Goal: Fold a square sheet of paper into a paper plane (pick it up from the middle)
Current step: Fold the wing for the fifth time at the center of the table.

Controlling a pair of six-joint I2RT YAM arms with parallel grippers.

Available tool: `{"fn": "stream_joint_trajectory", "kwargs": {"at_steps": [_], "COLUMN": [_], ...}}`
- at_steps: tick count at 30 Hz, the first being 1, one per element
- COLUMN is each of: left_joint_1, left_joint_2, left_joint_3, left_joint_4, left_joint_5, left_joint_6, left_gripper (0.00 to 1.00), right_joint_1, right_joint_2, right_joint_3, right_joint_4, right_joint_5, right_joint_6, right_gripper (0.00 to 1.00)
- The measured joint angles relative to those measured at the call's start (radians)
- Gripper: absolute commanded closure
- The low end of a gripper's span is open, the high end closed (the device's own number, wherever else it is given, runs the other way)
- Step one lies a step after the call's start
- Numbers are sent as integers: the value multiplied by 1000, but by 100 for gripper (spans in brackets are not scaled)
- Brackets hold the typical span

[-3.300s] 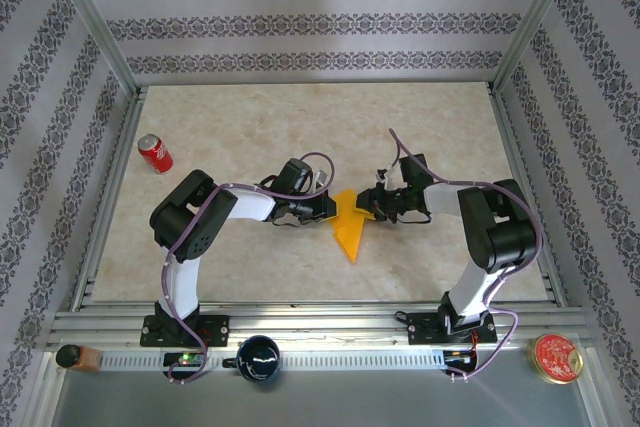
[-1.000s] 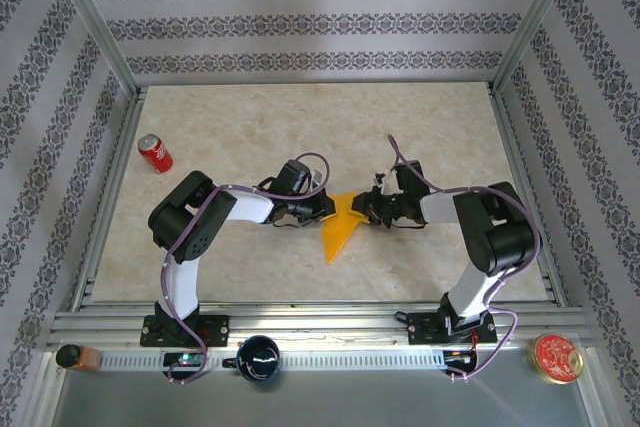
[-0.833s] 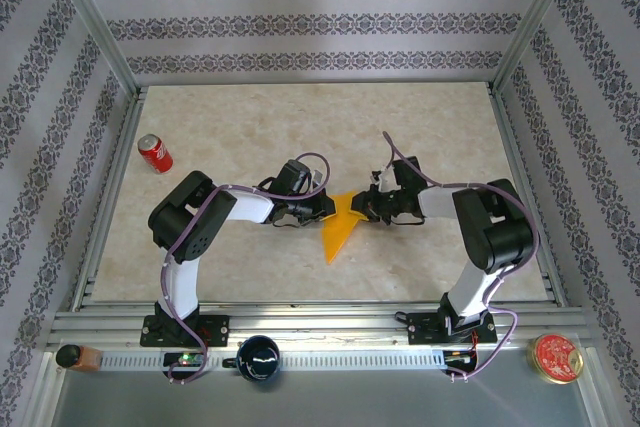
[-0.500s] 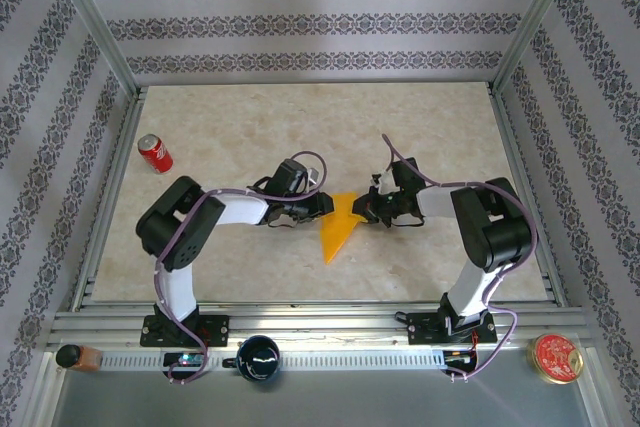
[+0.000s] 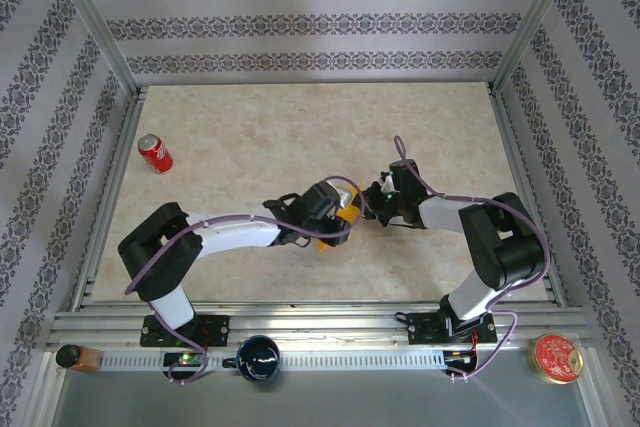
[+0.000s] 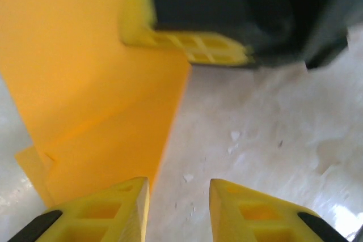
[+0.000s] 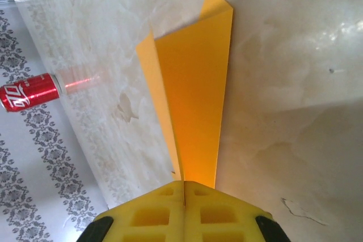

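My left gripper point(image 6: 177, 191) hangs low over the near half of the worktop point(image 5: 250, 127), midway between its side edges. Its jaws are partly apart and hold nothing. One finger is over the paper plane point(image 7: 195, 83) and the other over bare stone; I cannot tell whether it touches the paper. From above, my left wrist covers most of the plane. Just beyond, my right gripper point(image 7: 184, 188) is pinched tight on the plane's end, hiding it. The red soda can point(image 5: 155, 153) sits by the left edge, well apart.
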Motion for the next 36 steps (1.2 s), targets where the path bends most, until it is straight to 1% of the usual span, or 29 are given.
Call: {"fn": "stream_joint_trajectory", "kwargs": {"at_steps": [4, 12, 21, 24, 27, 31, 36], "left_joint_1": [-60, -90, -97, -99, -105, -110, -110], "left_joint_2": [40, 132, 142, 119, 49, -21, -42], "left_joint_3": [40, 100, 106, 78, 5, -48, -71], "left_joint_4": [-64, -143, -161, -135, -91, -47, 6], "left_joint_5": [-95, -255, -346, -351, -338, -305, -265], "left_joint_6": [73, 129, 139, 154, 176, 204, 228], "left_gripper": [63, 63, 62, 56, 51, 51, 50], "right_joint_1": [7, 14, 14, 14, 14, 14, 14], "right_joint_2": [0, 0, 0, 0, 0, 0, 0], "right_joint_3": [-20, -40, -40, -40, -40, -40, -40], "right_joint_4": [55, 114, 135, 138, 138, 138, 137], "right_joint_5": [10, 20, 20, 20, 20, 20, 20], "right_joint_6": [55, 109, 116, 116, 116, 116, 115], "right_gripper": [100, 100, 100, 100, 100, 100, 100]}}
